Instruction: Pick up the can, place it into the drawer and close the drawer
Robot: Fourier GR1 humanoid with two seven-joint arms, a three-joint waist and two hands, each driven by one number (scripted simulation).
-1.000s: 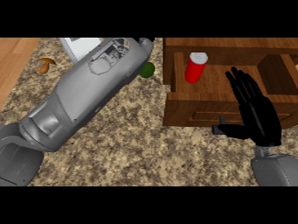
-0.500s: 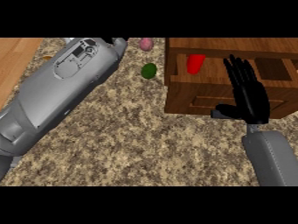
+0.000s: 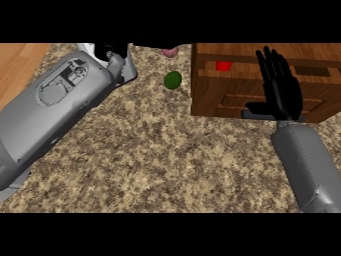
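Head view: the wooden drawer (image 3: pixel 276 85) stands at the upper right of the speckled desk (image 3: pixel 165 160). The red can (image 3: pixel 223 65) lies inside the drawer, near its left wall; only a small part of its surface shows. The right hand (image 3: pixel 280 87) is released, fingers straight and pointing up, laid flat against the drawer front, thumb out to the left. The left forearm (image 3: pixel 55 110) runs diagonally from the lower left edge to the top of the view. The left hand (image 3: pixel 114 50) is mostly cut off there; its finger state cannot be determined. A green object (image 3: pixel 173 80) rests on the desk just left of the drawer. A pink object (image 3: pixel 170 51) lies at the top edge.
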